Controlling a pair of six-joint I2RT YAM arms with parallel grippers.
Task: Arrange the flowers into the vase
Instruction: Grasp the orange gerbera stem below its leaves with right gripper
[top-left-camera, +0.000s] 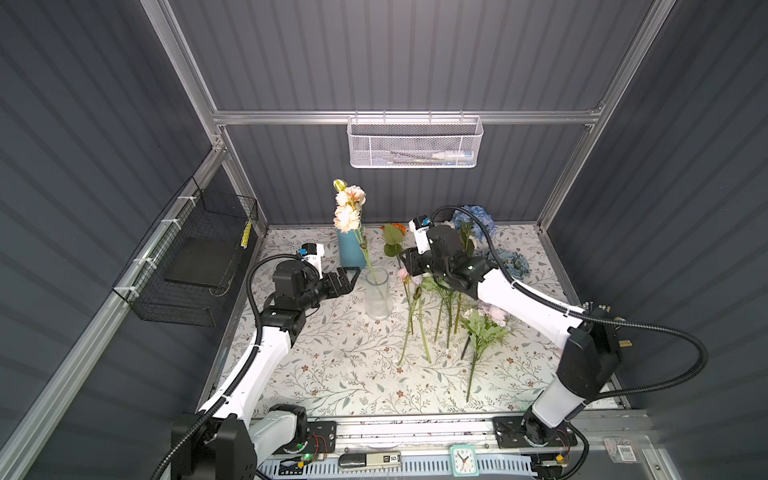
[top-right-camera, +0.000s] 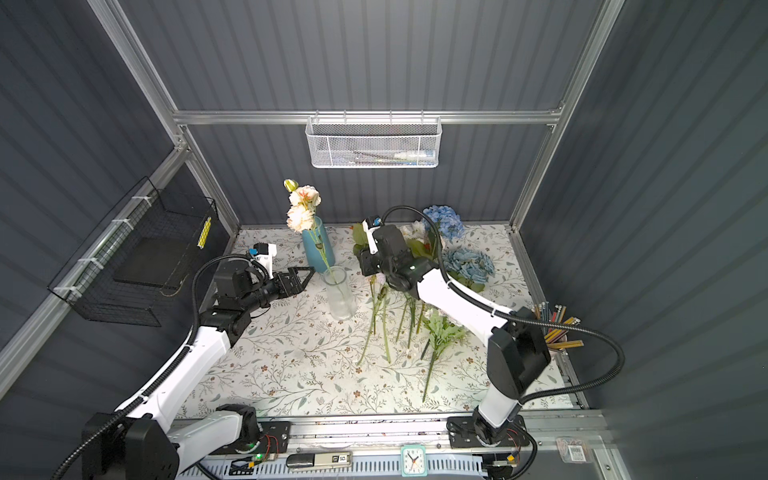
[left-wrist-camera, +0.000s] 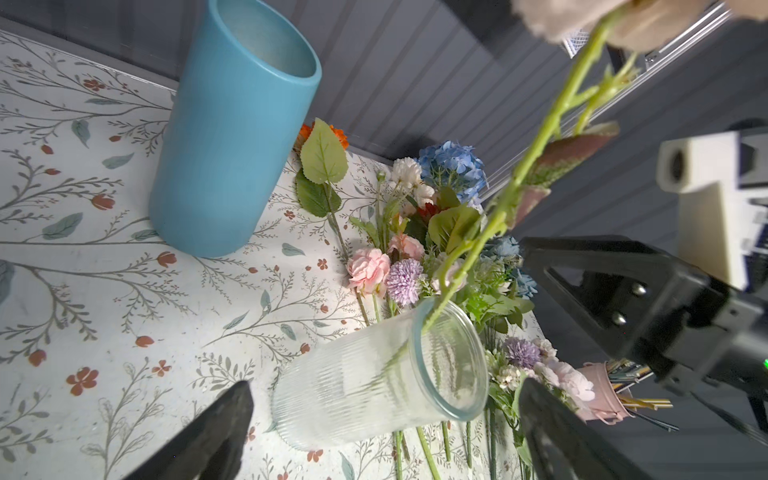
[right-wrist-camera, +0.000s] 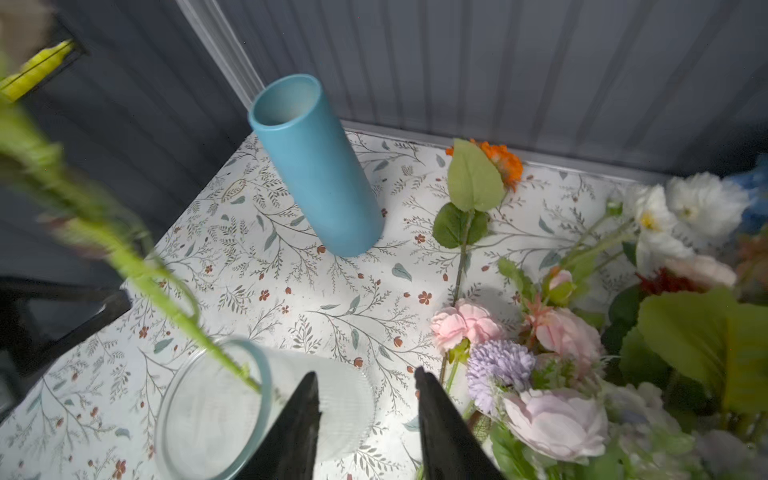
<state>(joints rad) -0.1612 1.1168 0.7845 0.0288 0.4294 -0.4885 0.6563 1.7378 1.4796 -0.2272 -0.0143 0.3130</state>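
A clear ribbed glass vase (top-left-camera: 377, 296) (top-right-camera: 340, 294) (left-wrist-camera: 374, 386) (right-wrist-camera: 216, 411) stands mid-table. One peach-headed flower (top-left-camera: 347, 207) (top-right-camera: 302, 208) stands in it, its green stem (left-wrist-camera: 534, 162) (right-wrist-camera: 137, 266) leaning toward the back. The other flowers (top-left-camera: 446, 299) (top-right-camera: 409, 309) lie in a pile to the vase's right, among them pink (right-wrist-camera: 465, 322), lilac (right-wrist-camera: 498, 368), white (right-wrist-camera: 702, 203), orange (right-wrist-camera: 503, 164) and a blue hydrangea (top-left-camera: 473, 220). My left gripper (top-left-camera: 352, 279) (top-right-camera: 306, 276) (left-wrist-camera: 386, 388) is open just left of the vase, not touching it. My right gripper (top-left-camera: 405, 266) (top-right-camera: 365, 266) (right-wrist-camera: 365, 376) is partly open, closing, and empty between the vase and the pile.
An empty blue cylinder vase (top-left-camera: 351, 249) (left-wrist-camera: 232, 137) (right-wrist-camera: 316, 166) stands behind the glass one. A pink cup of pencils (top-right-camera: 557, 330) sits at the table's right edge. A black wire basket (top-left-camera: 195, 257) hangs on the left wall, a white mesh basket (top-left-camera: 413, 143) on the back wall.
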